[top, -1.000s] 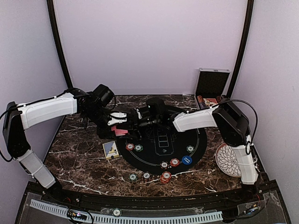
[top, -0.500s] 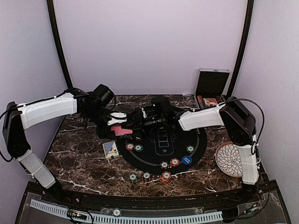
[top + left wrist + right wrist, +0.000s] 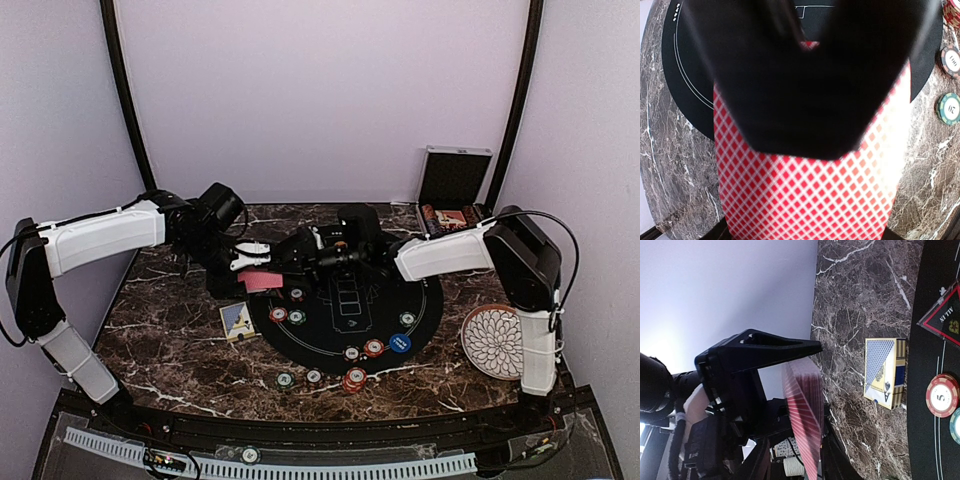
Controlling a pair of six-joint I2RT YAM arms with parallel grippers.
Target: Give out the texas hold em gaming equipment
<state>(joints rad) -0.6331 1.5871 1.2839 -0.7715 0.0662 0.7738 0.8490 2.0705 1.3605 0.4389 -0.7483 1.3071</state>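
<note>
**Deck of red-backed cards held in the air over the left rim of the black mat**

Your left gripper stays clenched on the deck, above the marble table. Since a second ago your right gripper has drawn a little to the right, and more of the red back shows. Its fingers straddle the deck's far end, but you cannot tell whether they pinch a card. The poker chips lie unmoved.

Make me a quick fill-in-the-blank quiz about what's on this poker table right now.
The left hand holds a deck of ___-backed playing cards.
The blue card box lies on the table, just ___ of the black mat.
The white patterned plate sits at the table's ___ edge.
The silver case in the far corner is ___.
Missing: red, left, right, open.
</note>
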